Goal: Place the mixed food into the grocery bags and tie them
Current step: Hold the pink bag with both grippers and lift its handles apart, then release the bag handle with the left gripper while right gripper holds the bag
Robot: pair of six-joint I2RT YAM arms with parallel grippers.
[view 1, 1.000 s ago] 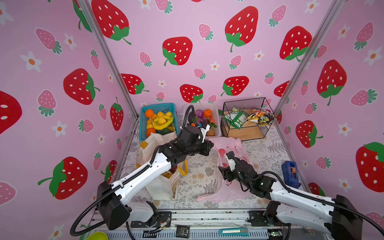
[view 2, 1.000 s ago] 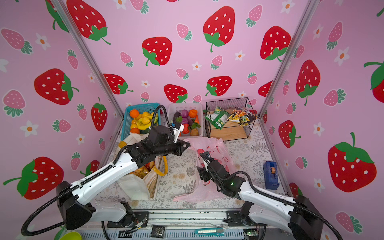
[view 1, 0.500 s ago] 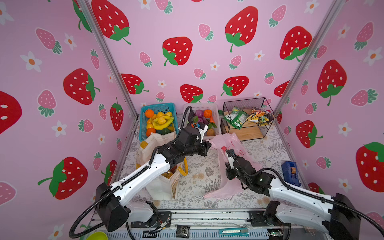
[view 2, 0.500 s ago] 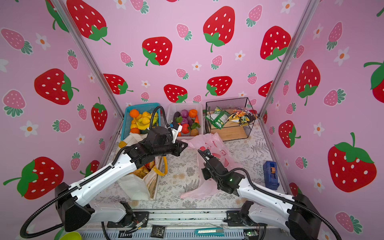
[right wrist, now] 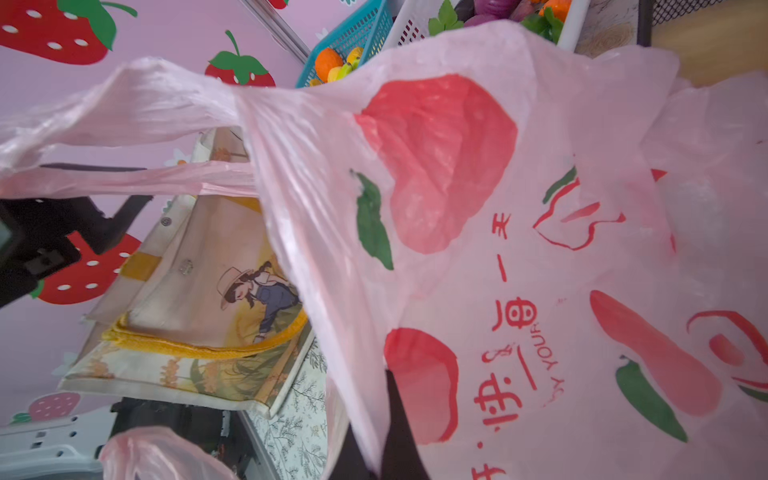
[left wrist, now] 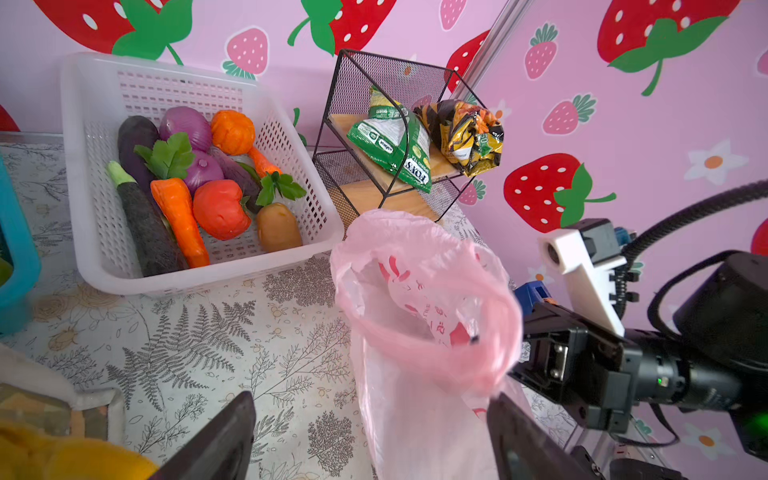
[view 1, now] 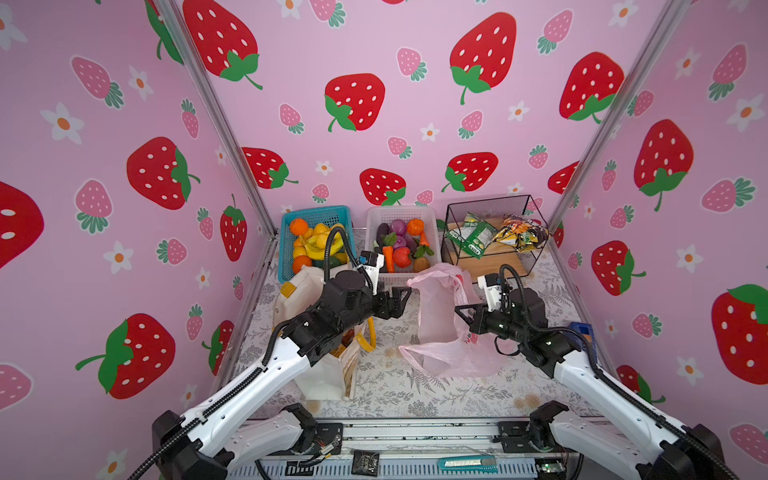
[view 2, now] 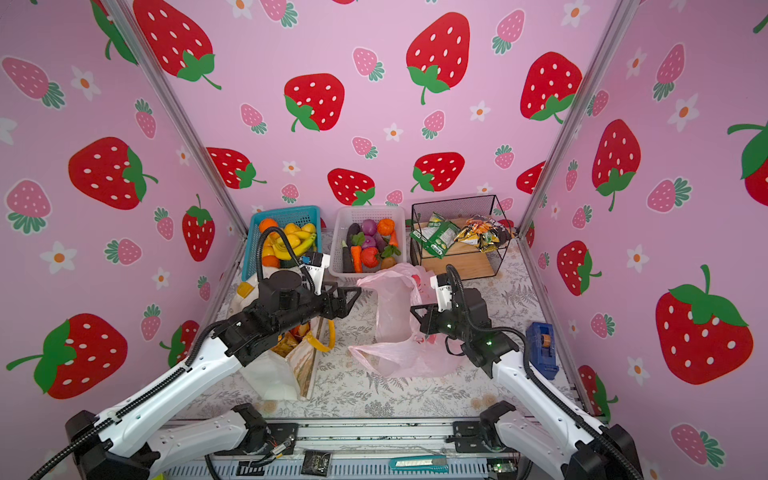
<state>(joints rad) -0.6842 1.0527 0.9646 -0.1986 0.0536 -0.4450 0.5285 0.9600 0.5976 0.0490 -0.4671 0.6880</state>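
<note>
Two changes w/in a sec: left gripper [view 1: 401, 300] lets go of pink bag [view 1: 436, 316], jaws now wide; right gripper [view 1: 462, 312] clenches bag's side. Bag stands mid-frame on counter [view 1: 395, 395], mouth up, prob. ready for veg [view 1: 401, 255].

The left arm [view 1: 257, 376] is stretched forward from the near-left base with the elbow bent, and the left gripper [view 1: 402, 300] is pointed toward the middle with its jaws spread wide (the two dark fingers [left wrist: 220, 436] are seen far apart in the left wrist view). The right arm [view 1: 615, 397] is reached in from the near-right base, and the right gripper [view 1: 460, 312] is turned to face the left one, its jaws pinched together on the pink bag [view 1: 436, 307].
</note>
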